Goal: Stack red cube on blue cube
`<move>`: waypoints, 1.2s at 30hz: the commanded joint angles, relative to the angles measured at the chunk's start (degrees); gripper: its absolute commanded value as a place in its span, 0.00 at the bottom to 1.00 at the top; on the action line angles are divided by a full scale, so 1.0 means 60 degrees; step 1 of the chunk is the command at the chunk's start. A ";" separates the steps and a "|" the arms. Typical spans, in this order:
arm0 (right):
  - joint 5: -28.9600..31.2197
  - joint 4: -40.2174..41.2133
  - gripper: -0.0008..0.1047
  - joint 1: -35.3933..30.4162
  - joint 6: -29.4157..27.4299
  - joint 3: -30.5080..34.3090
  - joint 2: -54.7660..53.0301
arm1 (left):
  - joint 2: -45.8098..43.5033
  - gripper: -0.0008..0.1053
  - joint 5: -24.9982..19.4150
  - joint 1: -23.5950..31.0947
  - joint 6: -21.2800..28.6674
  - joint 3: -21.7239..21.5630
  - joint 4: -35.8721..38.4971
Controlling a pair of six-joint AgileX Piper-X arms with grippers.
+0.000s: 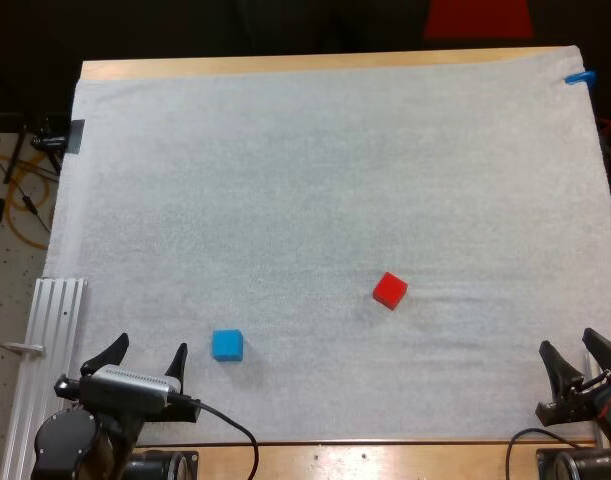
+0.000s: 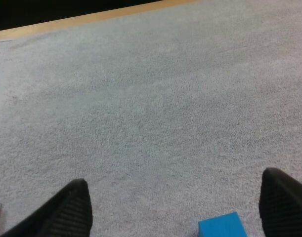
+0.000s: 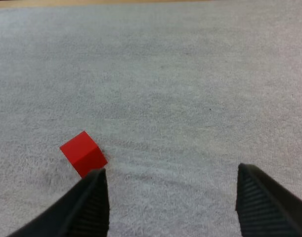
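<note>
A red cube (image 1: 390, 290) lies on the white mat (image 1: 325, 180), right of centre and turned at an angle. A blue cube (image 1: 227, 345) sits on the mat toward the near left. My left gripper (image 1: 146, 357) stands open at the near edge, just left of the blue cube (image 2: 222, 226), which lies outside the spread fingers (image 2: 71, 207), beyond the right one, untouched. My right gripper (image 1: 577, 358) is open at the near right corner, well right of the red cube. The red cube (image 3: 83, 152) rests well ahead and to the left of that gripper (image 3: 89, 202).
A ribbed metal rail (image 1: 47, 350) lies along the mat's near left side, beside my left arm. The table's wooden edge (image 1: 315, 64) runs along the far side. Cables lie on the floor at the left (image 1: 25, 190).
</note>
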 commanded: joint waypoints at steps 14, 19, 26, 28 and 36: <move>-0.0052 0.0014 0.53 0.0010 0.0017 -0.0312 0.0541 | -0.0670 0.64 0.0627 -0.0866 0.0234 -0.0189 -0.0122; -0.0293 0.0470 0.53 0.0036 -0.0233 -0.1136 0.1832 | 0.0316 0.64 0.0627 -0.1458 0.0619 -0.0963 0.0090; -0.0597 0.0576 0.53 0.0968 -0.0765 -0.2400 0.3995 | 0.1916 0.64 0.1407 -0.2539 0.0759 -0.2130 0.0913; -0.0597 0.0711 0.53 0.1284 -0.0946 -0.2709 0.4609 | 0.2266 0.64 0.1575 -0.2824 0.0937 -0.2415 0.1248; -0.0183 0.0943 0.63 0.3171 -0.1225 -0.4151 0.6910 | 0.2955 0.64 0.1696 -0.3910 0.1459 -0.3144 0.2091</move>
